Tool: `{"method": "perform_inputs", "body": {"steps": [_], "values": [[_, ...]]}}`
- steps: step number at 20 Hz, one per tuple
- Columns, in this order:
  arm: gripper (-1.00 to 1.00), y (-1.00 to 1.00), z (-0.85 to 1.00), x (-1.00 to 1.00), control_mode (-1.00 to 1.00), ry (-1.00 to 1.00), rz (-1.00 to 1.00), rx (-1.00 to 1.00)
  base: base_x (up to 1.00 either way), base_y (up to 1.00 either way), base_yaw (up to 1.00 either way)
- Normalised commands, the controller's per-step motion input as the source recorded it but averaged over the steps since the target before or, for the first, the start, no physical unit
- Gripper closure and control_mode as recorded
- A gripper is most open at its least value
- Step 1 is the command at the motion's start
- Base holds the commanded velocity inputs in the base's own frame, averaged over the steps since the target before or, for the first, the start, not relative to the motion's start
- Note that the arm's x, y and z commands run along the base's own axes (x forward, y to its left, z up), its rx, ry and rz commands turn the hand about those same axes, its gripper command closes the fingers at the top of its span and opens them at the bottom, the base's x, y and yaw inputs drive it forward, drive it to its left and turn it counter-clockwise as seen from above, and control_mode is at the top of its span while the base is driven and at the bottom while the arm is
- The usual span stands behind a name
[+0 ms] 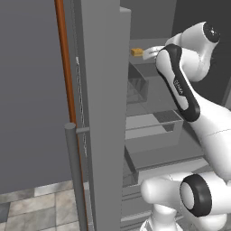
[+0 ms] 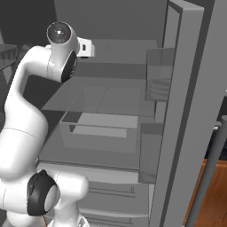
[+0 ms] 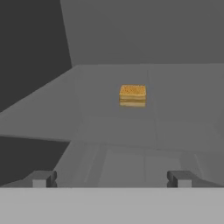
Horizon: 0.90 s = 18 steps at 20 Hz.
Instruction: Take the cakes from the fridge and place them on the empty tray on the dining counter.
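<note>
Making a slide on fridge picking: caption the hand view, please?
Open gripper faces the orange-tan square cake lying ahead on a grey fridge shelf.

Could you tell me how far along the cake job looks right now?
Done: the tall grey fridge stands open. In hand: the open, empty tool faces the small orange-tan square cake on a grey shelf, not touching it. Left: gripping it, fetching the other cake, and carrying both to the tray.
</note>
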Motion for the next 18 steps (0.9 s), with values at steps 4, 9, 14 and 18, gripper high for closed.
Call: {"method": "perform_inputs", "body": {"steps": [4, 9, 14, 18], "values": [[-1.00, 0.00, -0.06, 0.52, -1.00, 0.02, 0.00, 0.00, 0.00, 0.00, 0.00], [-1.00, 0.00, -0.07, 0.57, -1.00, 0.02, 0.00, 0.00, 0.00, 0.00, 0.00], [-1.00, 0.00, -0.02, 0.56, -1.00, 0.04, 0.00, 0.00, 0.00, 0.00, 0.00], [-1.00, 0.00, 0.00, 0.53, -1.00, 0.00, 0.00, 0.00, 0.00, 0.00, 0.00]]}}
